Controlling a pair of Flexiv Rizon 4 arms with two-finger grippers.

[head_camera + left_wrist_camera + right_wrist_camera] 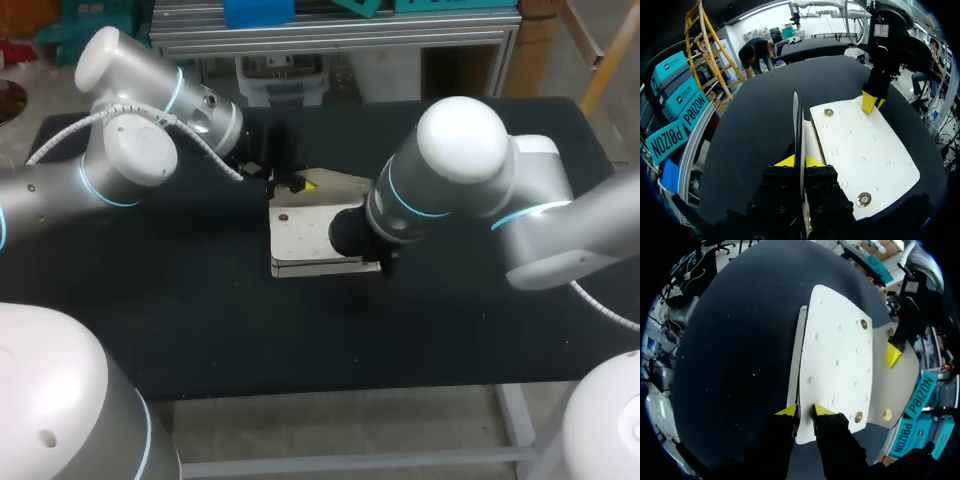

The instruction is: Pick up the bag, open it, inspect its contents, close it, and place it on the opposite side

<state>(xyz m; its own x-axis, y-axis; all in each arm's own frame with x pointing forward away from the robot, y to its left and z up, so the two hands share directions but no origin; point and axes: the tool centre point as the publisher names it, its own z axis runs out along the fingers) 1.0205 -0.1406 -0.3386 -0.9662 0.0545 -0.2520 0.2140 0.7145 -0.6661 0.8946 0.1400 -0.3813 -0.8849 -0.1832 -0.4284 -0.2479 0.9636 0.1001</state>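
Left gripper (pixel 799 161) pinches the raised flap (pixel 797 115) of the white bag (pixel 865 150). Right gripper (pixel 805 412) is opening at the opposite edge, and the bag lies flat mid-table (pixel 200 320). Risk: the left hold is a thin edge pinch, so an uneven pull could slip the flap free or drag the bag.

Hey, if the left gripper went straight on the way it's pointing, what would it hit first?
Probably the bag itself: the left gripper clamps its upturned edge, so it would slide further onto that. Beyond it, only bare table shows.
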